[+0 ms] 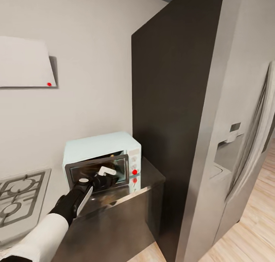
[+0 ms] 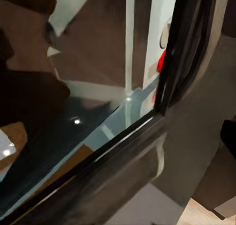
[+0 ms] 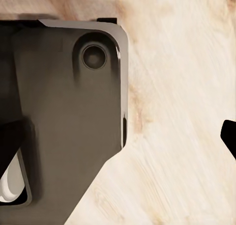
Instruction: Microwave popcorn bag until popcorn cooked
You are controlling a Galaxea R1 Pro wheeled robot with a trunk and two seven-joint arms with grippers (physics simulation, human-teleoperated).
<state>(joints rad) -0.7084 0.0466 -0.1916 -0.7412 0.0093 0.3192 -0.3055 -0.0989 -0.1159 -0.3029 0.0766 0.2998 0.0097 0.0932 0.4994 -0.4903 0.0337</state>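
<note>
The pale mint-blue microwave [image 1: 100,145] stands on the steel countertop [image 1: 149,177], against a tall dark panel. Its dark glass door [image 1: 97,169] stands ajar, tilted out at the top. My left gripper [image 1: 104,175] is at the door's front, fingers open, and the door's dark frame [image 2: 123,141] runs close across the left wrist view. The red round light [image 1: 134,172] glows on the right panel, also visible as a red light [image 2: 161,63]. A tan patch [image 2: 12,136] shows behind the glass; I cannot tell whether it is the popcorn bag. My right gripper [image 3: 118,136] hangs open over the wooden floor.
A steel gas hob [image 1: 19,197] lies left of the microwave. The tall dark panel [image 1: 172,102] and a grey fridge [image 1: 244,140] stand to the right. A white wall unit [image 1: 23,63] hangs above. Light wood floor [image 1: 259,224] lies beyond, and the robot's dark base [image 3: 64,112] is below the right arm.
</note>
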